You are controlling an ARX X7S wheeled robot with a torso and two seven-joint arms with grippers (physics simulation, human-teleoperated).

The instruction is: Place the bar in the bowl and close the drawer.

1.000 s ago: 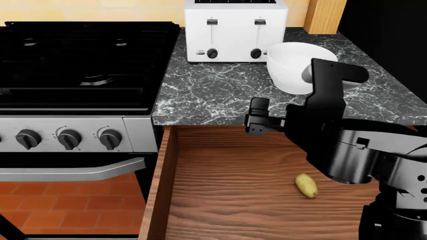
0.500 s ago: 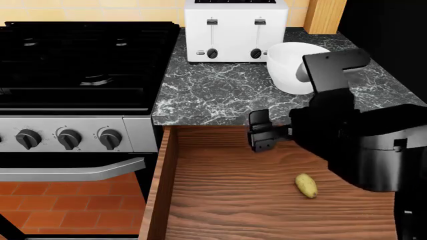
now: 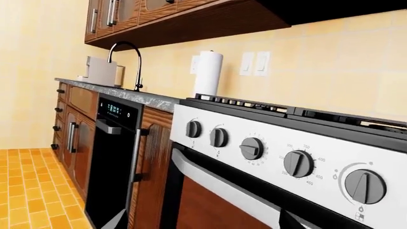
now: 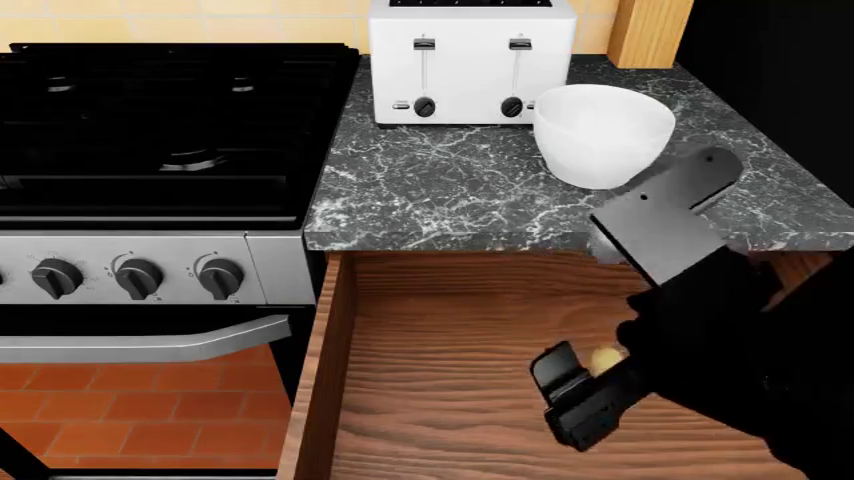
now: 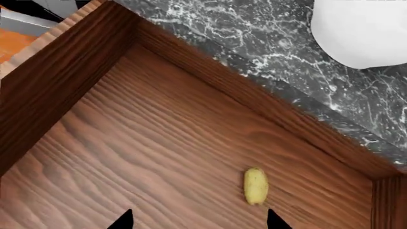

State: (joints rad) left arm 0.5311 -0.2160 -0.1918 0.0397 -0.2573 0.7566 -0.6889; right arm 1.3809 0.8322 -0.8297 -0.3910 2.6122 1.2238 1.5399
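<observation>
The bar [image 4: 605, 360], a small yellow oblong, lies on the floor of the open wooden drawer [image 4: 427, 330] and is partly hidden behind my right gripper [image 4: 574, 398]. In the right wrist view the bar [image 5: 256, 186] lies just ahead of the right gripper [image 5: 198, 222], near one of the two open fingertips [image 5: 273, 220]; nothing is between them. The white bowl [image 4: 603, 133] stands empty on the marble counter in front of the toaster, and shows again as the bowl [image 5: 362, 31] beyond the drawer [image 5: 159, 143]. My left gripper [image 3: 200, 224] faces the stove front, its tips apart.
A white toaster [image 4: 471, 60] stands at the back of the counter [image 4: 441, 185]. The black stove [image 4: 160, 130] with its oven handle [image 4: 147, 345] is left of the drawer. A wooden block [image 4: 650, 30] is at the back right. A dishwasher [image 3: 111, 157] stands past the stove.
My right arm has swung down and toward the drawer's front, bringing the gripper over the bar. The bowl, half hidden before, now shows fully.
</observation>
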